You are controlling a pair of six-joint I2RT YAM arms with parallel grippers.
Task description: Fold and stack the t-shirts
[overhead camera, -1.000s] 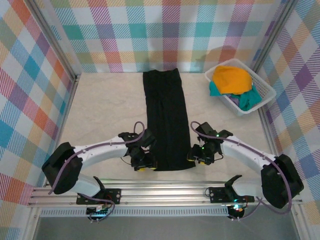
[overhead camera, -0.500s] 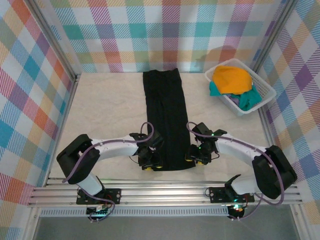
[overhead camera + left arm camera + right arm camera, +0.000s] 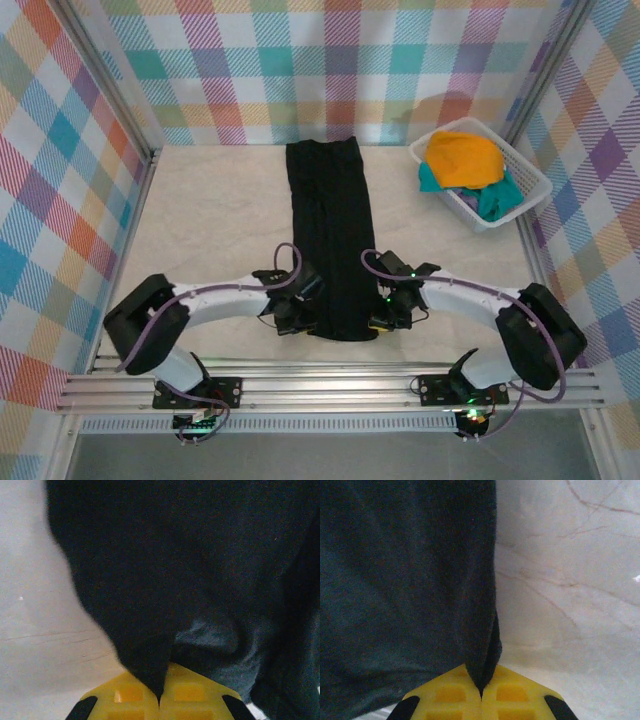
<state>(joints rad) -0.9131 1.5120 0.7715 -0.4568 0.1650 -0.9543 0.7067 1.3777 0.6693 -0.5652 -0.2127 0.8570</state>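
I've got my left gripper [image 3: 160, 696] clamped tight on one near corner of the black t-shirt [image 3: 330, 220], my right gripper [image 3: 481, 692] on the other. That shirt lies as a long strip left of the basket [image 3: 452, 197], and an orange t-shirt [image 3: 462, 158] and a teal t-shirt [image 3: 497, 200] sit heaped inside it

Before me lies a pale surface [image 3: 215, 230] with thin brown veins like marble. A white lattice basket [image 3: 512, 152] sits at my far right corner, close to the plaid walls [image 3: 330, 70]. Metal rails [image 3: 330, 385] run along the near edge.
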